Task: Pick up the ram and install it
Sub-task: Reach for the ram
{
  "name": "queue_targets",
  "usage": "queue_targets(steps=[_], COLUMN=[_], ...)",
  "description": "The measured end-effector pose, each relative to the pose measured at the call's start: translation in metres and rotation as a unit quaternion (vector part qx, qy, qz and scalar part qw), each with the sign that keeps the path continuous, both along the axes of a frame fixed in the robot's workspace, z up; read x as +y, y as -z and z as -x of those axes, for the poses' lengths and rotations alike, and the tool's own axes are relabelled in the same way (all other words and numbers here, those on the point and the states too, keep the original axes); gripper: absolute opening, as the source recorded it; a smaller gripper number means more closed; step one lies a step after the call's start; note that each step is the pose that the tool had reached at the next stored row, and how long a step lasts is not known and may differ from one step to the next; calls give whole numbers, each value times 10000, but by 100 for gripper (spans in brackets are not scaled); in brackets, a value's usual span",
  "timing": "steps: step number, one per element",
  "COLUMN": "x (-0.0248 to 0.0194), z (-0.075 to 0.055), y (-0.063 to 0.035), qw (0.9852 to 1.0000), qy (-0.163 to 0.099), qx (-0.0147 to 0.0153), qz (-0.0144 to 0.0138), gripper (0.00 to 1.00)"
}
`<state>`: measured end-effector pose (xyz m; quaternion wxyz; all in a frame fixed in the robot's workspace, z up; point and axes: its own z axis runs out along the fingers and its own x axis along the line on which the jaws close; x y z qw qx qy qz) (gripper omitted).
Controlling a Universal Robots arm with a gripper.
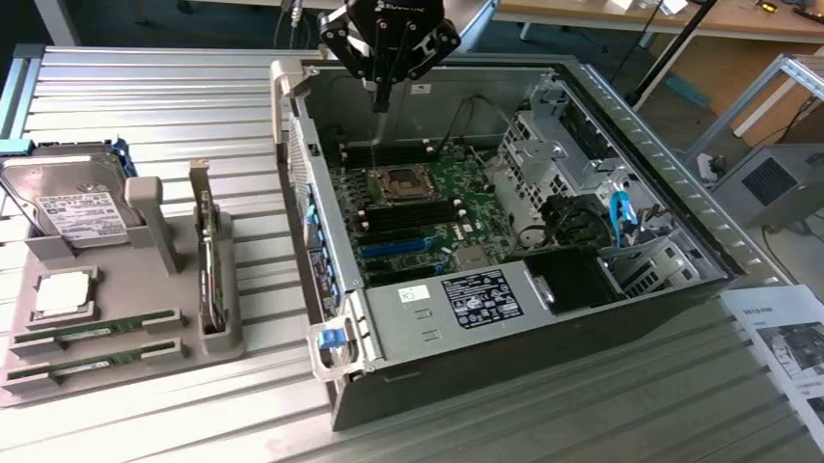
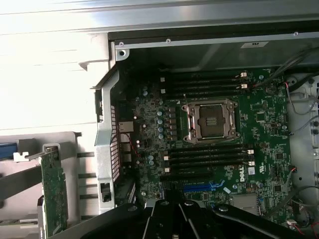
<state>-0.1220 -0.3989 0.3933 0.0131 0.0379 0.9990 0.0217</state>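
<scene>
Left of the computer case (image 1: pixel 618 125) in the exterior view, the ram (image 1: pixel 100 331) lies flat in the grey tray (image 1: pixel 193 359), long axis pointing at the case. Gripper (image 1: pixel 381 96) hangs over the case's far end, well apart from the ram; it is shut, holding nothing.

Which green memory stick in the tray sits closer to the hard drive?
The memory stick beside the square silver chip; the other stick lies along the tray's outer edge.

tool (image 1: pixel 380 96): upper body cut by picture edge | paper sheet (image 1: pixel 788 338): cut at exterior view's right
</scene>
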Motion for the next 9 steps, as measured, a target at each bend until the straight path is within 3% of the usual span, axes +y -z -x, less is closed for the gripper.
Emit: queue_targets(steps=[9], x=[0], z=[68], y=[0], qw=[10000], qy=[0], qx=[0], qz=[0], gripper=[11])
